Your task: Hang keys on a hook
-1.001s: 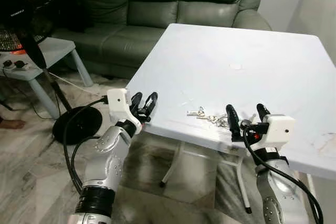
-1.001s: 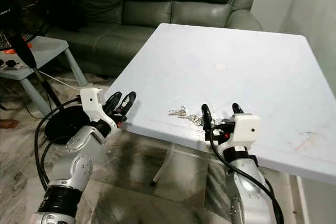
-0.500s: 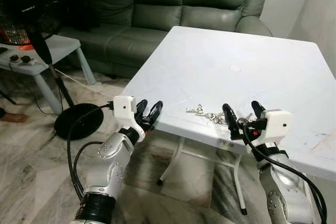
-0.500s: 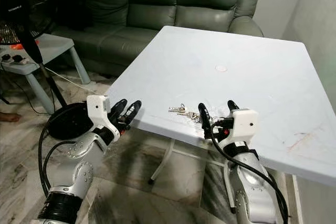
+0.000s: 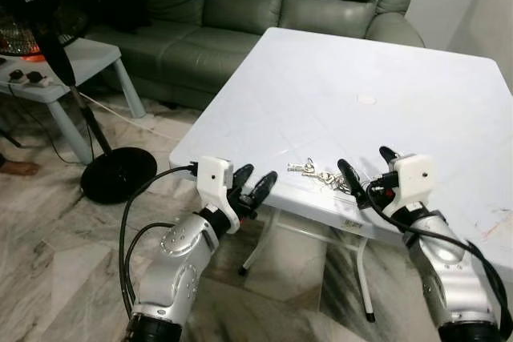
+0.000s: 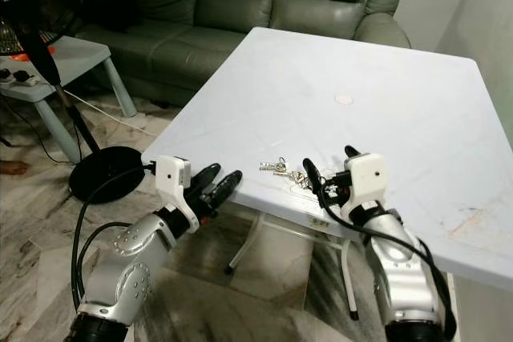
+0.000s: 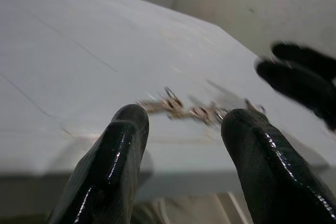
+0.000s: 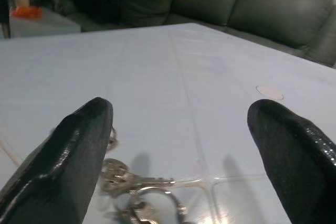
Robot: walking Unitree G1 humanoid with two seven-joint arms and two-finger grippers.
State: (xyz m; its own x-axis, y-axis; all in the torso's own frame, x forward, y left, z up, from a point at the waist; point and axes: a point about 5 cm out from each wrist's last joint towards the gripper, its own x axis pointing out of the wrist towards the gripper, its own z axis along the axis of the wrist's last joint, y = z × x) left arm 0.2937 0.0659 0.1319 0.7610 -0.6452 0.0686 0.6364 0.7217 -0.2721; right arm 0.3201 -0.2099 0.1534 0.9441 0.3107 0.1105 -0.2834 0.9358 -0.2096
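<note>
A bunch of silver keys lies flat on the white table, close to its front edge. My right gripper is open just right of the keys, low over the tabletop, with one black finger a little above the bunch. In the right wrist view the keys lie beside that finger. My left gripper is open at the table's front edge, left of the keys and a little above the tabletop. The left wrist view looks across the top at the keys, with the right gripper's black fingers beyond.
A green sofa stands behind the table. To the left are a standing fan with a round black base and a low pale side table. A small round mark sits mid-table. A wall runs along the right.
The whole view has shifted as the camera moved. My left gripper has come right along the table edge, closer to the keys. The right gripper stays open beside the keys.
</note>
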